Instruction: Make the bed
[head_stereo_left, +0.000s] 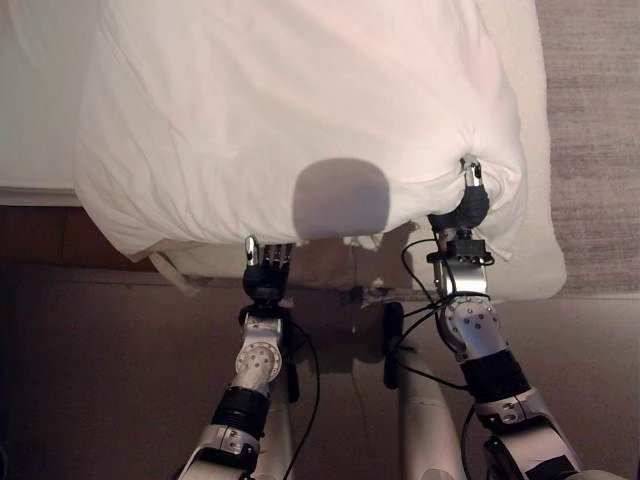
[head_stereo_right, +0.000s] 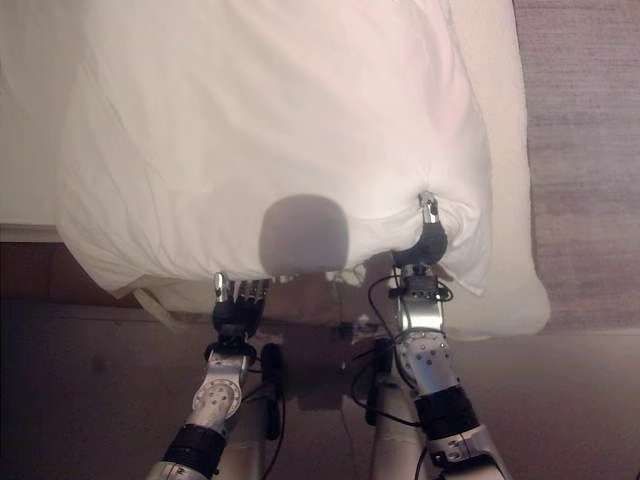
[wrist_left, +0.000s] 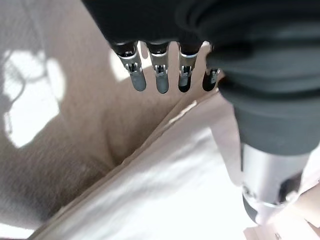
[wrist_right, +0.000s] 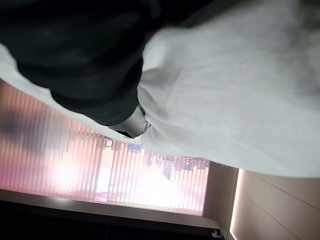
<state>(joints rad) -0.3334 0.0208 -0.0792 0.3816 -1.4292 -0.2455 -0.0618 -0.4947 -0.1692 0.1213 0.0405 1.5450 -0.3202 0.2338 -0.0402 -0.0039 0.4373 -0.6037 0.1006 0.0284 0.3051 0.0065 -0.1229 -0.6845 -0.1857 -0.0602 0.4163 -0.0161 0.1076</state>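
**Left eye view: duvet edge pinched on the right, left side free**

Left eye view showed us standing at the end of the bed (head_stereo_left: 30, 120), looking down on a white duvet (head_stereo_left: 300, 110) that lay bunched over the mattress, its near edge hanging just past the bed's end. Our right robot hand (head_stereo_left: 468, 200) was pressed up into that hanging edge near the duvet's right corner. The cloth puckered and gathered tightly around its fingers, which we read as a pinch on the fabric, the hold needed to drag or lift the cover square. In the right wrist view the white cloth draped over the dark wrist cover, which fits a hand buried in the fold.

Our left robot hand (head_stereo_left: 266, 262) sat lower, just below the duvet's near edge and not gripping it. In the left wrist view its fingers (wrist_left: 161, 75) hung straight and slack, with a cloth edge passing between them and the thumb. We judged it was placed there to take the matching grip on the left of the edge, so both corners could be pulled evenly.

A grey carpet (head_stereo_left: 595, 140) ran along the bed's right side. We judged the bed far from made: the duvet was creased and sat askew.
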